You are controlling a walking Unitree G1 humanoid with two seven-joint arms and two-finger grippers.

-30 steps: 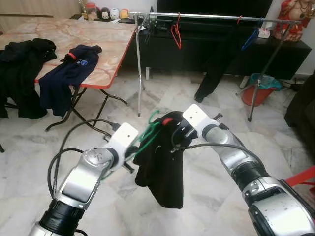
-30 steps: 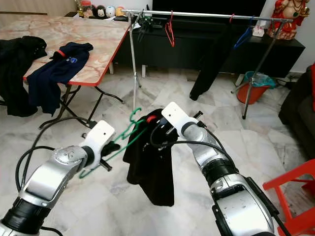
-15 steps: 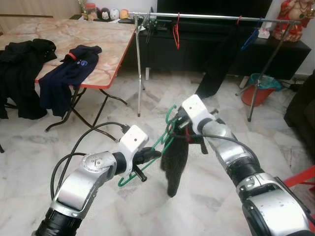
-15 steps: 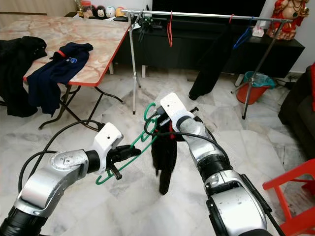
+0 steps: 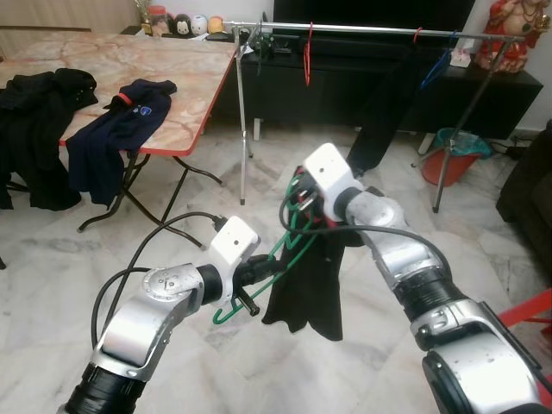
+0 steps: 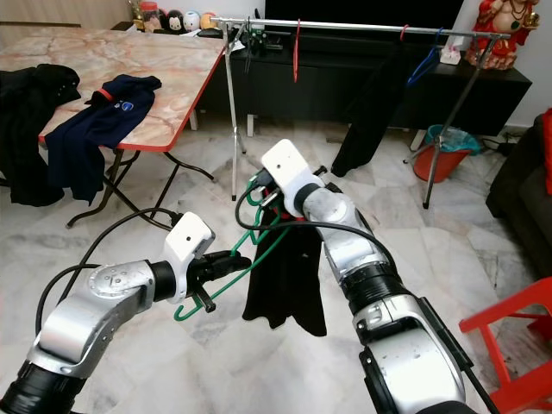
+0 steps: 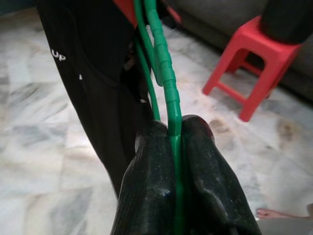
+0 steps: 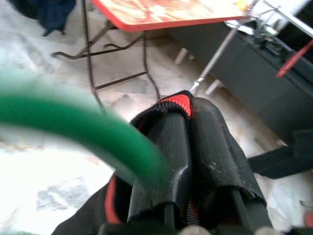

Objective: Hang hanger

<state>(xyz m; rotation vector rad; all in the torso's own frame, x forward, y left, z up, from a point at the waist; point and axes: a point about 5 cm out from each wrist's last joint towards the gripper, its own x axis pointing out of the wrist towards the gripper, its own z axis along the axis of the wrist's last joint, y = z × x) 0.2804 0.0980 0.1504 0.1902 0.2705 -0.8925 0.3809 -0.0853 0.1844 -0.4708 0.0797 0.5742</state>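
My left gripper (image 7: 175,147) is pinched tight on the green hanger (image 5: 280,259), the plastic wire running straight between my two black fingers (image 7: 151,166). My right gripper (image 8: 188,147) has its fingers pressed together on the red-trimmed collar of the black garment (image 5: 310,289), up by the hanger's hook at about one o'clock from my left gripper. The garment droops from that grip above the marble floor (image 5: 362,362), hanging just beside the hanger's lower bar. Well beyond, at twelve o'clock, the metal clothes rail (image 5: 371,31) stands with a red hanger (image 5: 307,56) on it. At ten o'clock a folding table (image 5: 181,78) carries a navy shirt (image 5: 121,129). A red stool (image 7: 254,63) sits near my right side.
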